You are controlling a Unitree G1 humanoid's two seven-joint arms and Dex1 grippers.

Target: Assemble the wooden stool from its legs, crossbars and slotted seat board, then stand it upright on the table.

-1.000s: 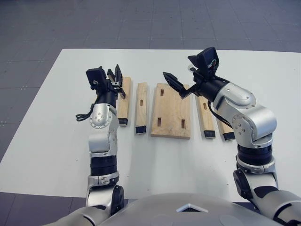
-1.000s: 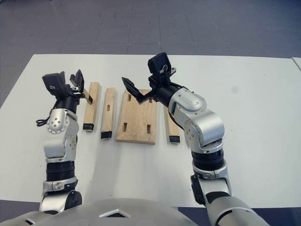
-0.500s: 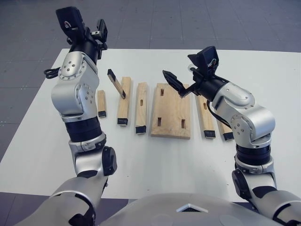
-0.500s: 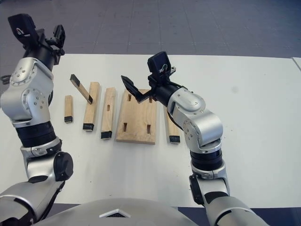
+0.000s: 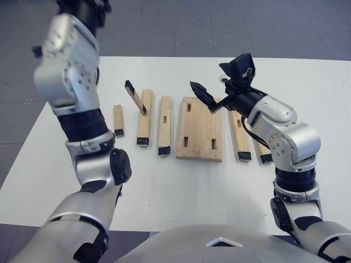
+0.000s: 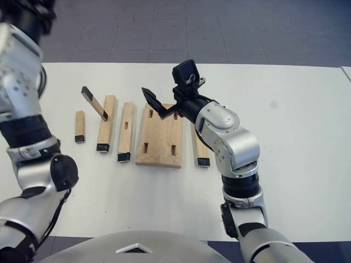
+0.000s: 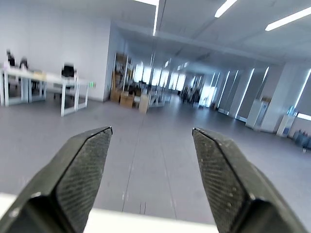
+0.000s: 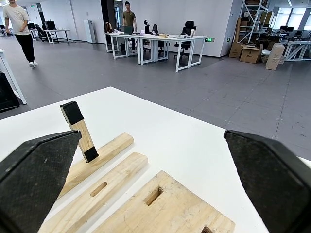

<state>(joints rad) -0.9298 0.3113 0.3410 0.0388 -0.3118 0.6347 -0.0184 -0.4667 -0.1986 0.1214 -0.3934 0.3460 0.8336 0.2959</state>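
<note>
The slotted seat board (image 5: pixel 199 129) lies flat in the middle of the white table (image 5: pixel 307 87). Left of it lie two slotted legs (image 5: pixel 144 116) (image 5: pixel 164 125). A black-tipped crossbar (image 5: pixel 135 97) stands tilted in the outer leg's slot. A short crossbar (image 5: pixel 118 120) lies further left. Two more legs (image 5: pixel 239 136) (image 5: pixel 262 150) lie right of the board, partly under my right arm. My right gripper (image 8: pixel 153 136) hovers open over the board's far end, holding nothing. My left gripper (image 7: pixel 151 131) is open and empty, raised high above the table's left side and facing the room.
My left arm (image 5: pixel 71 60) rises steeply over the table's left part. The near half of the table and its far right are bare. Beyond the table is grey floor, with desks and people far off in the room.
My left arm has swung up and to the left, away from the tilted crossbar, which stays in the leg. The short crossbar behind the arm came into sight. My right arm kept still.
</note>
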